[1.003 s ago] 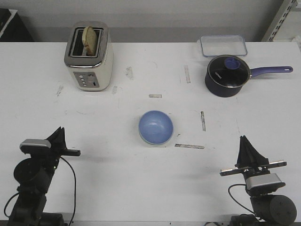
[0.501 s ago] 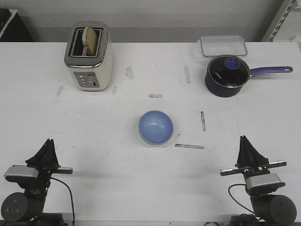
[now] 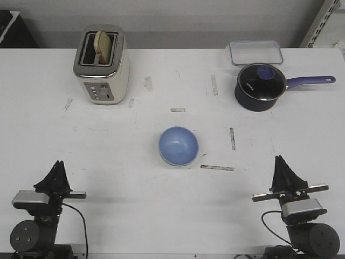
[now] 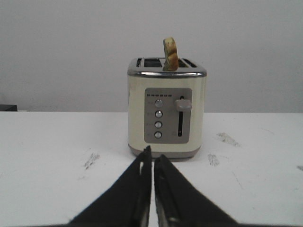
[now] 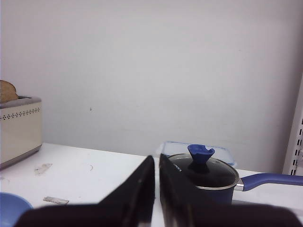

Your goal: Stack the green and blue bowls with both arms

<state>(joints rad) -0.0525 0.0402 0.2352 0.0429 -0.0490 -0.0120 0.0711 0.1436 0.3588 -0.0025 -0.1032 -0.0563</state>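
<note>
A: Where do the bowls stand?

B: The blue bowl (image 3: 178, 145) sits mid-counter (image 3: 135, 205), upright, with a thin pale rim showing under its near edge. That rim may be the green bowl beneath it, but the front view does not settle it. In the right wrist view only a blue edge (image 5: 10, 208) shows.

A: And the arms?

B: Both are at the near edge, the left moving and the right still, well apart from the bowl. The left tool (image 3: 56, 174) is near the left corner, its fingers pressed almost together with only a hairline slit between them, holding nothing. The left wrist view (image 4: 152, 163) shows the tips meeting in front of the toaster (image 4: 166, 108).

A: The right one?

B: The right tool (image 3: 282, 171) is near the right corner, likewise closed to a narrow slit and empty. The right wrist view (image 5: 156, 172) has it aimed towards the saucepan (image 5: 203, 175).

A: What else is on the counter?

B: A cream toaster (image 3: 102, 65) at far left with a slice of bread (image 3: 102, 46) standing in one slot. At far right is a dark blue saucepan (image 3: 261, 86) under a glass lid, handle pointing right. A clear container (image 3: 255, 52) lies just behind it. Short strips of tape (image 3: 217, 168) are stuck near the bowl.
</note>
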